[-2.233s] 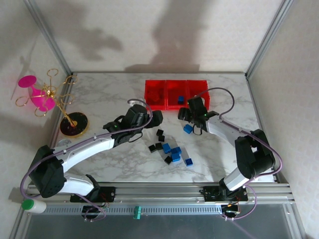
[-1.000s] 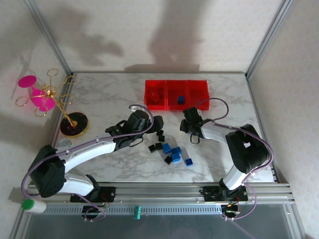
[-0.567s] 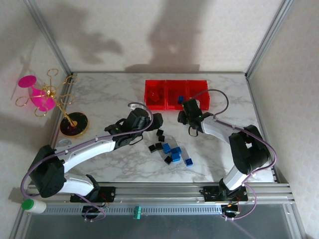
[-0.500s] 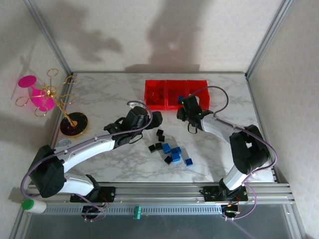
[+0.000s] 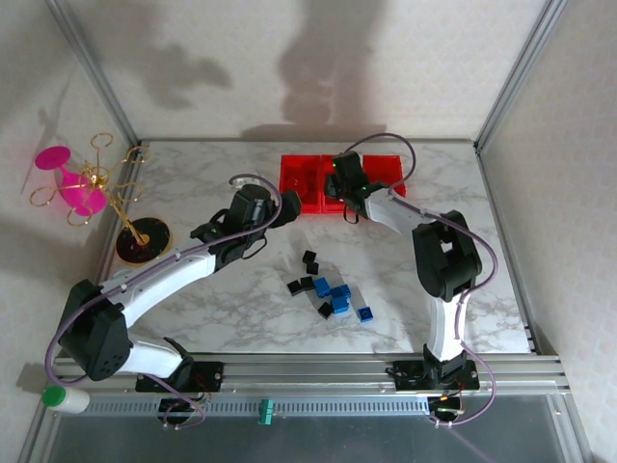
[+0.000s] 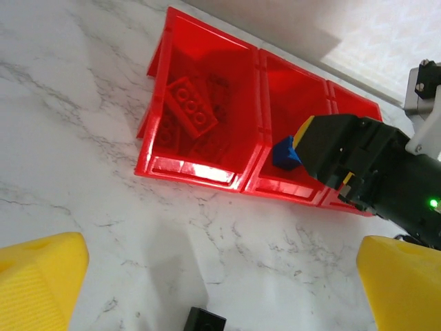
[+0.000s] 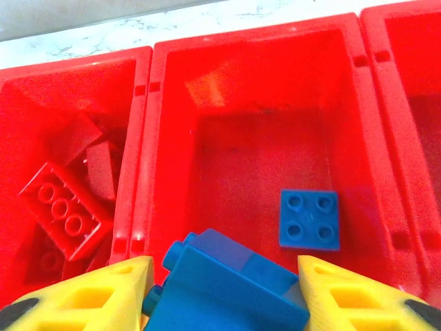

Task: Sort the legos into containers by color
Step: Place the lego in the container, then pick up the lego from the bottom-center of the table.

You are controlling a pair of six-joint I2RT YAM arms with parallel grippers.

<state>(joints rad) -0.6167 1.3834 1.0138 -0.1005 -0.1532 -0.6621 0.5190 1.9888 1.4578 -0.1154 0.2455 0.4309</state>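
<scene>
Clerk: Step in hand?
Checker: Blue brick (image 7: 227,283), one, clamped in right claw (image 7: 220,293), hanging over near rim of middle compartment of containers (image 7: 255,38). Delivery step, by my reading; release not yet made.
Clerk: Contents so far?
Checker: Middle compartment: flat blue square brick (image 7: 309,219), one, on floor. Left compartment: red bricks (image 7: 65,207), several, heaped. Right compartment: too little seen to list.
Clerk: Next move calls for?
Checker: Probably a little more reach inward so the brick clears the wall, then jaws parted. Dropped short, it may catch the rim or fall back to tabletop (image 5: 193,183).
Clerk: Other arm?
Checker: Left claw (image 6: 220,289), spread wide, nothing in it, hovering over tabletop just before left compartment.
Clerk: Remaining stock?
Checker: Loose legos (image 5: 330,291), black and blue, clustered mid-tabletop, well apart from containers; black brick (image 6: 204,321), one, below Left claw.
Clerk: Obstructions?
Checker: Both claws near each other at container front; crowding possible. Gold stand (image 5: 101,178) with pink glass (image 5: 60,162) and black disc base (image 5: 143,243) at far left, out of the path
</scene>
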